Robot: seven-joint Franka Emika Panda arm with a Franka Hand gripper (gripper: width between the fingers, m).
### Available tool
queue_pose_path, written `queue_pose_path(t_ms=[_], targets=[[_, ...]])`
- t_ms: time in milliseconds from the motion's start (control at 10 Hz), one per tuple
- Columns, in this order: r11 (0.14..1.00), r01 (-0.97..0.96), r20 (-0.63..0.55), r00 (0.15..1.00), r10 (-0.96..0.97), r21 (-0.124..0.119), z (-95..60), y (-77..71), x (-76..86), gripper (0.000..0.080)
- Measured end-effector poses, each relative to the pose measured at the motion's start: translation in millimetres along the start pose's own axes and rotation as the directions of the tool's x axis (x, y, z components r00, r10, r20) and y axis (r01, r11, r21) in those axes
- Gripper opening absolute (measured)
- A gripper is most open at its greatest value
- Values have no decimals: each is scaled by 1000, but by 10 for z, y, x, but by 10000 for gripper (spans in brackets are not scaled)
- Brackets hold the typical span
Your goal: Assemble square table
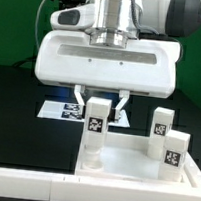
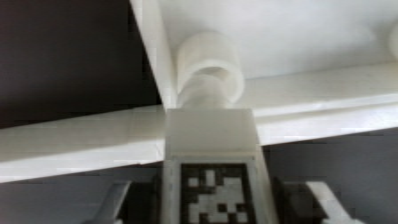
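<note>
The square table's white top (image 1: 40, 179) lies flat at the front, raised rim up. A white tagged leg (image 1: 93, 130) is held just above it near the corner at the exterior view's left. My gripper (image 1: 98, 102) hangs tilted over that leg, its two fingers closed on the leg's upper end. In the wrist view the same leg (image 2: 214, 160) runs between the fingers of the gripper (image 2: 217, 208) down toward the top's rim (image 2: 71, 140). Its rounded far end is just above the top there, not yet in the socket.
Two more tagged legs (image 1: 162, 125) (image 1: 174, 151) stand upright on the top at the exterior view's right. The marker board (image 1: 67, 110) lies on the black table behind the top. A green wall closes the back.
</note>
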State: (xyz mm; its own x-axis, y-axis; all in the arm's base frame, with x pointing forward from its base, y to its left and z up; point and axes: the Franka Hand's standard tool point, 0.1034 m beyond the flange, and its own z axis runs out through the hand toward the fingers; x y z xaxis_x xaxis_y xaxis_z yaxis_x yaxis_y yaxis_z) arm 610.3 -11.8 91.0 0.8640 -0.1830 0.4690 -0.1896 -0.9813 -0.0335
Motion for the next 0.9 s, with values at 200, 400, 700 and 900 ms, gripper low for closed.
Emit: queue_pose_path(t_ms=[200,400,700,900], targets=[[1000,-4,4,1000,4,1,45,-40,-32,284],[1000,-7,-3,1000,7,3,49,-103,-34,284],[1000,-7,-31,999,7,-6,81,-100,11,284],[1000,-10,-37,999,9,-10,89,-78,29,284]])
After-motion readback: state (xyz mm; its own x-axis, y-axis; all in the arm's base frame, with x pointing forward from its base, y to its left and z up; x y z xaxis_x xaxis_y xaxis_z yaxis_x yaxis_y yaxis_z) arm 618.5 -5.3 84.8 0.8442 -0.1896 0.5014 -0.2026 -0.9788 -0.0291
